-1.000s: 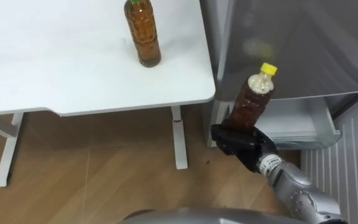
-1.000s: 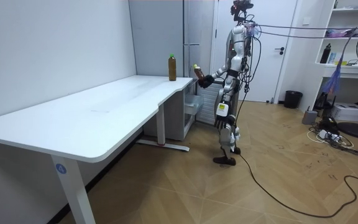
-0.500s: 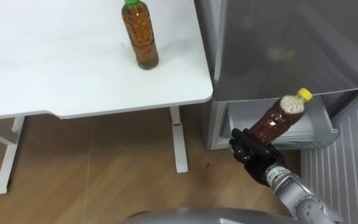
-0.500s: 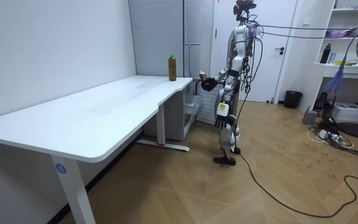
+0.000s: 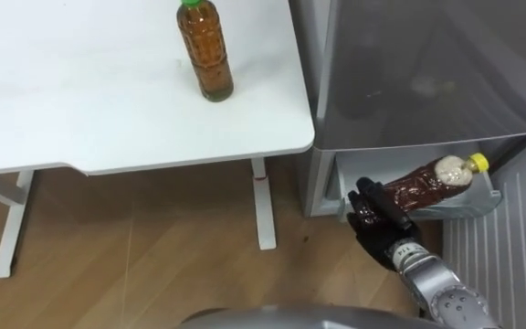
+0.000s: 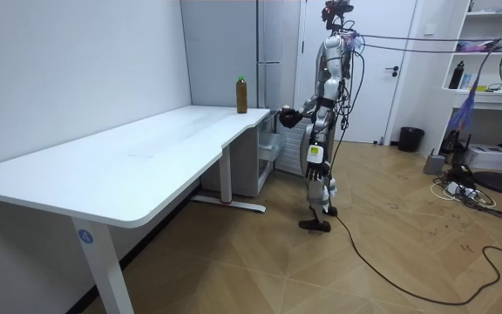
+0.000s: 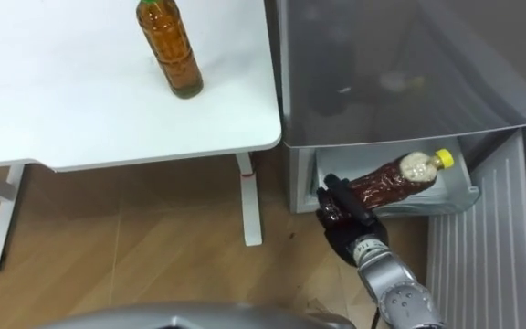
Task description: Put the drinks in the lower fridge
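My right hand [image 5: 378,215] [image 7: 343,214] is shut on a brown drink bottle with a yellow cap [image 5: 432,179] [image 7: 396,175]. The bottle lies almost level, cap pointing right, over the white drawer of the lower fridge [image 5: 464,203] [image 7: 446,196]. A second brown bottle with a green cap [image 5: 205,48] [image 7: 168,47] [image 6: 241,93] stands upright on the white table [image 5: 80,100] [image 7: 71,100] near its right end. In the room view I stand in front of the grey fridge [image 6: 273,78], right hand [image 6: 288,116] held toward it.
The fridge's grey upper front [image 5: 427,68] rises to the right of the table. The open lower door [image 5: 510,238] with ribbed inner face stands at the far right. Wood floor [image 5: 153,265] and the table's white leg [image 5: 263,206] lie below.
My right hand has tipped the yellow-capped bottle from slanted to nearly level and carried it down and right, over the lower drawer. The green-capped bottle has stayed put.
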